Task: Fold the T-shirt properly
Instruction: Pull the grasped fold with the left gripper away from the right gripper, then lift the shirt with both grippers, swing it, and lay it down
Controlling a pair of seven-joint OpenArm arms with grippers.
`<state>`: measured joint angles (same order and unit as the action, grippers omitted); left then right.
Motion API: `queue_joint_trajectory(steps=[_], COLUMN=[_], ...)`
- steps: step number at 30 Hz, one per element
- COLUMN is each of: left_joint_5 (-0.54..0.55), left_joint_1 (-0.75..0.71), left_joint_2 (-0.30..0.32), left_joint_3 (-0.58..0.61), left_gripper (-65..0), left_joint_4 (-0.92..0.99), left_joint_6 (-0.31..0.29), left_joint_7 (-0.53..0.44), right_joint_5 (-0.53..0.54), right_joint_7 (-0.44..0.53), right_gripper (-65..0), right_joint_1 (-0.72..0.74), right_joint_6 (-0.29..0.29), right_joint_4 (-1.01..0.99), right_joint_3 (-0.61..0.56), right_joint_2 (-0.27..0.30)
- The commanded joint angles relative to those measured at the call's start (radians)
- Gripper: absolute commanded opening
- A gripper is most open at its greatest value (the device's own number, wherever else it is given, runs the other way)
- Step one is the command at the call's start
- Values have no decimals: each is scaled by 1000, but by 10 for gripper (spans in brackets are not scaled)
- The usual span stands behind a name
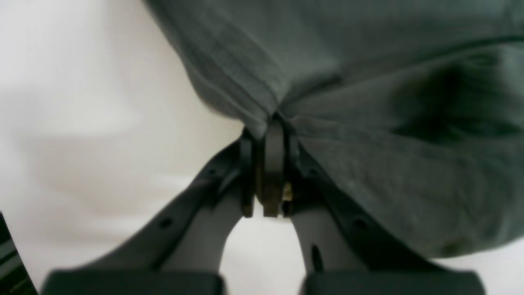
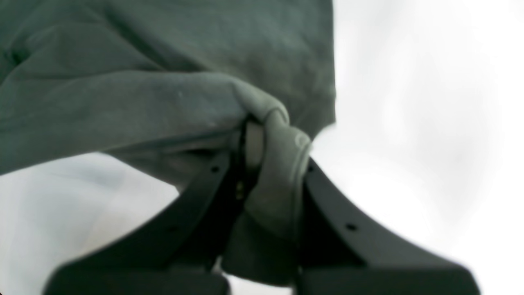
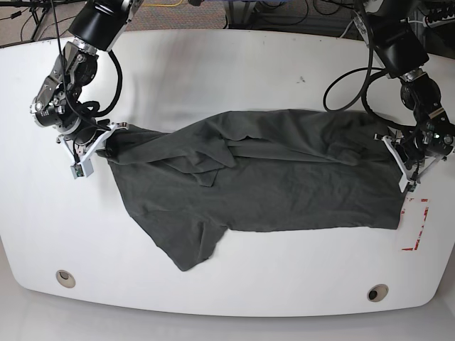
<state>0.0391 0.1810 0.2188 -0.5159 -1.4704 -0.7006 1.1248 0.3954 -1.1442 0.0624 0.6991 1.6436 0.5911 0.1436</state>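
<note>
While stretched, one T-shirt spans two grippers

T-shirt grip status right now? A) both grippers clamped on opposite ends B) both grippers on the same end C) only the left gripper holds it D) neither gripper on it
A: the left gripper and the right gripper each pinch bunched fabric of the T-shirt, at opposite ends of it on the table.

Base view overhead, far, whole table; 2 wrist views close behind jaws (blurred), sharing T-shirt.
</note>
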Motion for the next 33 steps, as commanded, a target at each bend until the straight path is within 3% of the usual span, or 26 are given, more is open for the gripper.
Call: queue_joint_trajectory(steps=[1, 14, 23, 33], left_joint_5=[-9, -8, -9, -14], left_joint_1=[22, 111, 348, 627], left_joint_2=[23, 17, 15, 3], left_joint_3=[-19, -39, -8, -3], left_gripper=[-647, -646, -646, -646], left_joint_4=[-25, -201, -275, -269], left_joint_6=[2, 2, 2, 2], left_joint_7=[-4, 133, 268, 271], right_joint_5=[3, 9, 0, -2], right_joint_7=[3, -35, -36, -36], right_gripper=[-650, -650, -650, -650], right_joint_1=[43, 138, 322, 638], right_joint_6=[-1, -1, -1, -1], right_joint_4=[23, 23, 16, -144], right_joint_3=[3, -41, -63, -162], right_joint_2=[20, 17, 60, 121])
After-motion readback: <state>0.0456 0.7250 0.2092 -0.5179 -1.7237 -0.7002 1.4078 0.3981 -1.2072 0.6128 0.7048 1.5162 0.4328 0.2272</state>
